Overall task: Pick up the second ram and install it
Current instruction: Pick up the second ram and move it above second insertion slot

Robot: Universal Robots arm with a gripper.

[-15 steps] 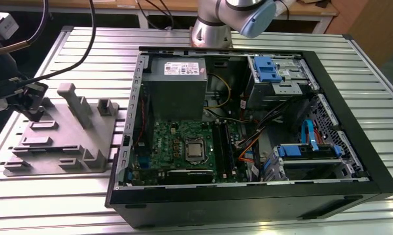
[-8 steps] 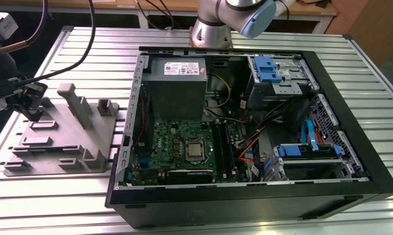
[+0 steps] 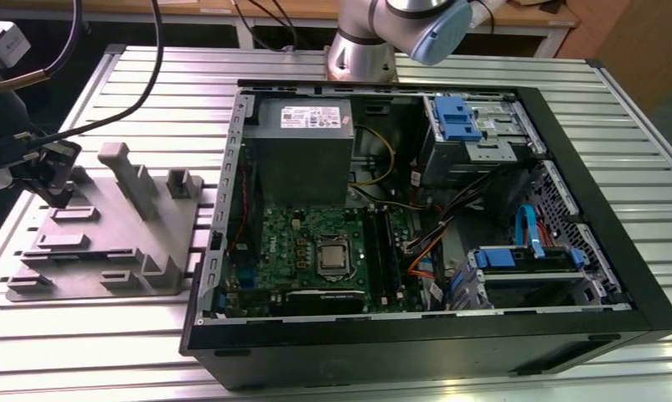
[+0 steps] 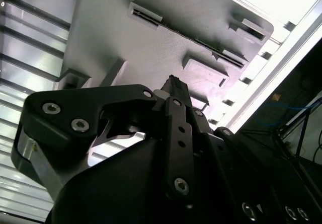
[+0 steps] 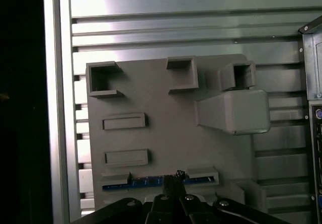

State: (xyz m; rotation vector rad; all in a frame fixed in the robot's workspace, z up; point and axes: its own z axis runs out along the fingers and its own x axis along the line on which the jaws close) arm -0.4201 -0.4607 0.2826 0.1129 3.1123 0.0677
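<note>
The second ram [image 5: 143, 182] is seen in the first wrist view as a blue strip standing on edge in a long slot of the grey holder [image 5: 151, 98]. The gripper [image 5: 174, 176] hovers above the holder, in front of the strip's middle. Its fingers are drawn close together, with nothing between them. In the exterior view the holder is placed on the slatted table [image 3: 146, 75], at the exterior view's left of the open computer case [image 3: 604, 276].

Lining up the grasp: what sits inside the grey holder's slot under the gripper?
The second ram's blue edge shows along it; the gripper covers its middle, and the grey holder hides the rest.
</note>
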